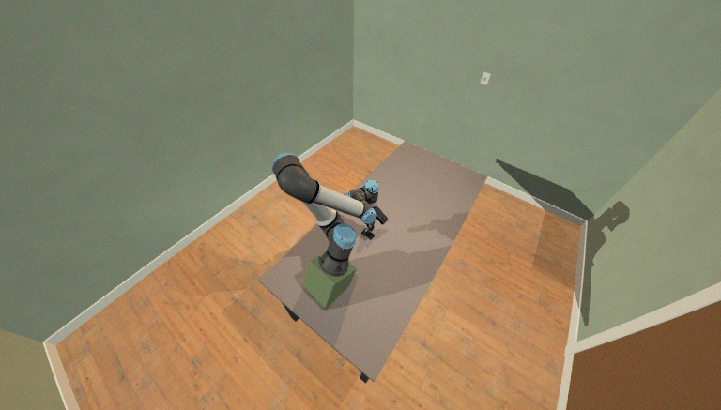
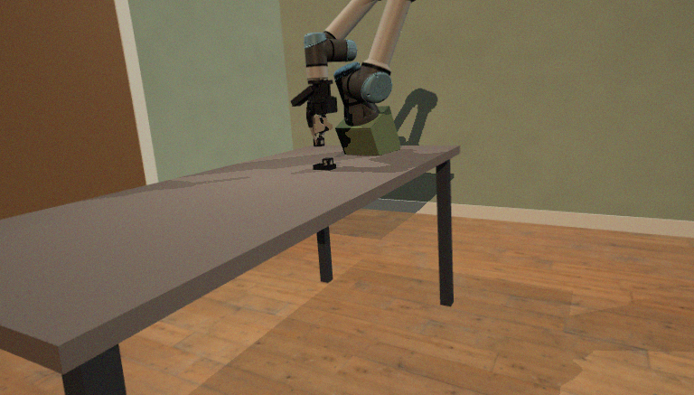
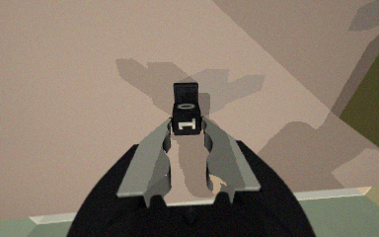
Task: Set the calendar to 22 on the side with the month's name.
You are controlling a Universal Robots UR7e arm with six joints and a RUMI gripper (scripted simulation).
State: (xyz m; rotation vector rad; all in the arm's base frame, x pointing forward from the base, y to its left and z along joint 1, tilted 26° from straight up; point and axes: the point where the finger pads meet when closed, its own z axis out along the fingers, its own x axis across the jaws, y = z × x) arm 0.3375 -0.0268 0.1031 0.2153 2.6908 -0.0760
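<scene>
My gripper [image 3: 187, 118] [image 2: 318, 138] [image 1: 367, 232] is shut on a black calendar cube [image 3: 187, 120] [image 2: 319, 141] and holds it in the air above the table. In the wrist view the held cube's near face shows a white 1 and the face behind it a 0. Below and just beyond the held cube, the dark calendar tray [image 2: 324, 167] [image 3: 186, 91] with the other cube [image 2: 327, 159] rests on the table. The digits on that cube and the month's name are not readable.
The long grey table [image 2: 204, 206] [image 1: 425, 188] carries the arm's green base block [image 2: 368, 136] [image 1: 329, 280] close behind the tray. The table edge runs right of the base. Wooden floor lies all around.
</scene>
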